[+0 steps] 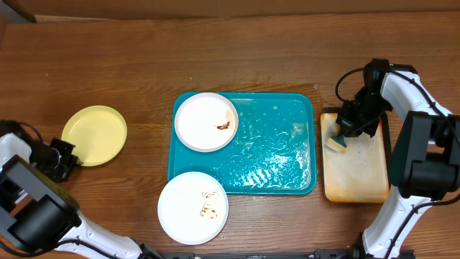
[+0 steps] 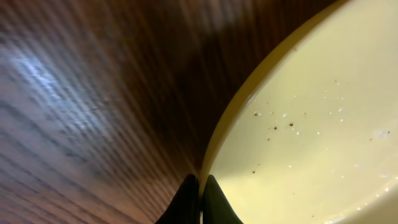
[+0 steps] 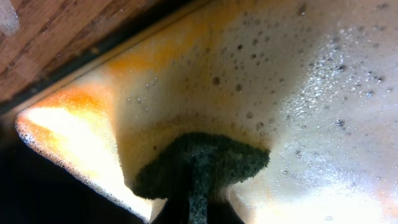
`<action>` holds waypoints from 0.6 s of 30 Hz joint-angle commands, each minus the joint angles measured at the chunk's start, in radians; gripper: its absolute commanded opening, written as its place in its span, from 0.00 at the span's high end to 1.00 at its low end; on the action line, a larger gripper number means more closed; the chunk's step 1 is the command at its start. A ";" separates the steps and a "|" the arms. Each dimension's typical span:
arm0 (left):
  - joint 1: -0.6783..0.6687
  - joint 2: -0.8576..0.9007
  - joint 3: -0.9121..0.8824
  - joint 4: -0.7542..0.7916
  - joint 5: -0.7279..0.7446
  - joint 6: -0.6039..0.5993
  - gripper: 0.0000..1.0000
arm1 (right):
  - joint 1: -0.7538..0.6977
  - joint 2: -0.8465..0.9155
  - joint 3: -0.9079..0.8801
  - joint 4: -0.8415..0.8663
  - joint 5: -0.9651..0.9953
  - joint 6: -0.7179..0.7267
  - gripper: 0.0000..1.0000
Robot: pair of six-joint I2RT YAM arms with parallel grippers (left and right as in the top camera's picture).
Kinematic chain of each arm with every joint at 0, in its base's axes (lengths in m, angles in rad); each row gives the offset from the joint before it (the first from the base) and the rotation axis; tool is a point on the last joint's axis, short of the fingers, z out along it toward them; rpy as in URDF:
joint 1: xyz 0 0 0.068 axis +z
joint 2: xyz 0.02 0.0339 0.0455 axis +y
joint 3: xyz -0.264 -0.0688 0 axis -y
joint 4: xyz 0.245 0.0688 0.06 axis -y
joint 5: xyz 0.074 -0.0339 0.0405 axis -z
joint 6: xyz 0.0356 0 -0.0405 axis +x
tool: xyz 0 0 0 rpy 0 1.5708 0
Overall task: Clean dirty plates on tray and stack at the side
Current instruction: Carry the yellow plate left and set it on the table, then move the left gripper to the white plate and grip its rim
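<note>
A teal tray [image 1: 287, 162] lies mid-table, wet and glossy. One white plate [image 1: 205, 121] with a brown smear sits on its left end. A second white plate [image 1: 192, 207] with smears lies on the table in front of the tray. A pale yellow plate [image 1: 94, 134] lies at the far left, and it also shows in the left wrist view [image 2: 311, 124]. My left gripper [image 2: 201, 199] is shut on the yellow plate's rim. My right gripper [image 3: 198, 208] is shut on a green-topped sponge [image 3: 199, 163], also seen from overhead [image 1: 336, 142], over the smaller tray.
A black-rimmed small tray [image 1: 356, 176] with orange-stained foamy cream inside stands right of the teal tray; its soapy floor [image 3: 298, 93] fills the right wrist view. Bare wooden table [image 1: 108, 65] lies behind and to the left.
</note>
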 commanded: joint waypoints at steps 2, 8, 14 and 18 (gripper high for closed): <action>0.029 -0.044 -0.009 0.001 0.024 -0.002 0.83 | -0.007 -0.023 -0.006 -0.006 -0.006 -0.009 0.96; 0.002 -0.052 -0.008 0.000 0.022 0.022 0.41 | -0.007 -0.023 -0.006 -0.007 -0.006 -0.011 0.96; -0.051 -0.175 -0.003 0.000 0.022 -0.002 0.41 | -0.007 -0.023 -0.006 -0.007 -0.006 -0.013 0.96; -0.102 -0.341 0.026 -0.031 0.018 -0.014 0.40 | -0.007 -0.023 -0.006 -0.007 -0.006 -0.013 0.96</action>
